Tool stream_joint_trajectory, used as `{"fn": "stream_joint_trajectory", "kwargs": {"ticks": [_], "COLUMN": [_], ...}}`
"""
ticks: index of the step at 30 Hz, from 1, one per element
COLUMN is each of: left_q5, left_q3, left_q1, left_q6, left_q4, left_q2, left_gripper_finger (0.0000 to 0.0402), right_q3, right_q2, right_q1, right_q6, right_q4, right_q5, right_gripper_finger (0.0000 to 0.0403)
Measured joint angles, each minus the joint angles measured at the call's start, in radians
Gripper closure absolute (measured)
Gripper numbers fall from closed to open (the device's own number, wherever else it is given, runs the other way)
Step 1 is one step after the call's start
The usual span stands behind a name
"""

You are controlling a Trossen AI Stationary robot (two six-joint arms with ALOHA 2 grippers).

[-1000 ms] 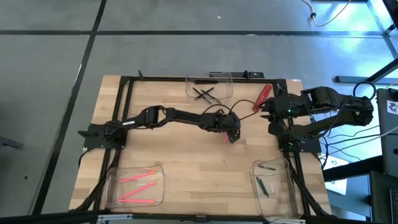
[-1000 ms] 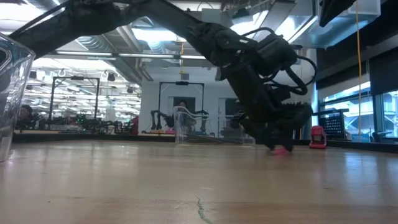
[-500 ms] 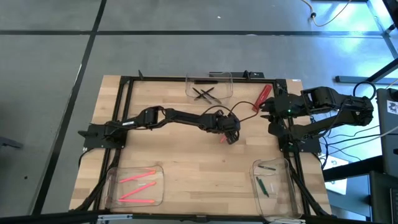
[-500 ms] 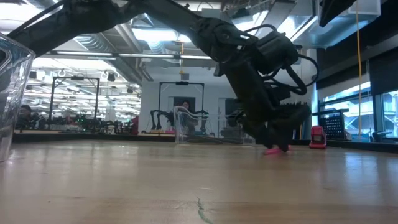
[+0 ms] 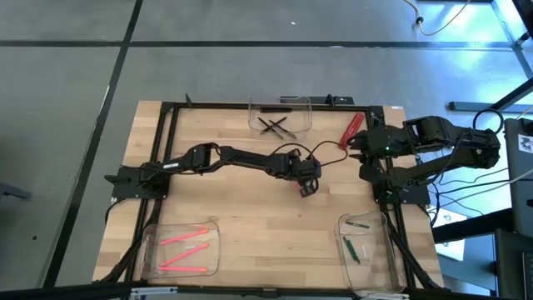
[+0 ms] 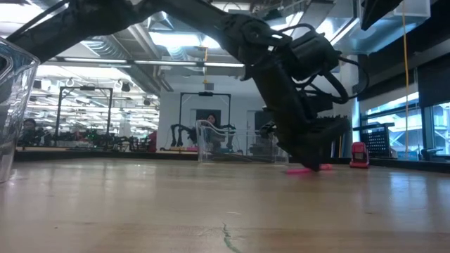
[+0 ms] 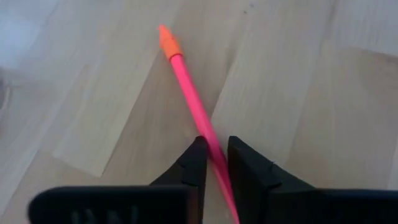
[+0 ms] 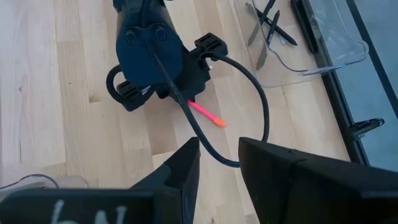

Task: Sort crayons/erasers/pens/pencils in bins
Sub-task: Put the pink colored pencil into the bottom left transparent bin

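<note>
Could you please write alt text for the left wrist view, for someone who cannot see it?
The left gripper has its two dark fingers closed around a pink stick lying on the wooden table. The stick runs away from the fingers and ends in an orange tip.

The left gripper (image 7: 216, 163) at the middle of the frame now pinches its fingers in around the pink stick (image 7: 194, 106) on the table (image 5: 250, 225).
</note>
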Motion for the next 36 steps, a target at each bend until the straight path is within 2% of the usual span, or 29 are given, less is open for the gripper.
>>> {"fn": "stream_joint_trajectory", "kwargs": {"ticks": [7,13,20,28,36], "left_q5": [0.0,0.038,0.081,0.195,0.2], "left_q3": [0.001,0.002,0.005,0.004,0.005], "left_q1": [-0.001,0.0,-0.009,-0.012,-0.012], "left_q6": [0.013,0.017,0.018,0.033,0.076], "left_q4": [-0.048,-0.095,-0.234,-0.403,-0.443], "left_q2": [-0.003,-0.014,-0.062,-0.099,-0.1], "left_gripper_finger": [0.0396,0.0399,0.04,0.0401,0.0385], "right_q3": [0.0,0.0,0.0,0.0,0.0], "right_q2": [0.0,0.0,0.0,0.0,0.0], "right_q1": [0.0,0.0,0.0,0.0,0.0], "right_q6": [-0.001,0.0,-0.001,0.0,-0.001], "right_q4": [0.0,0.0,0.0,0.01,0.023], "right_q5": [0.0,0.0,0.0,0.0,0.0], "right_gripper_finger": [0.0289,0.0289,0.0289,0.0289,0.0289]}}
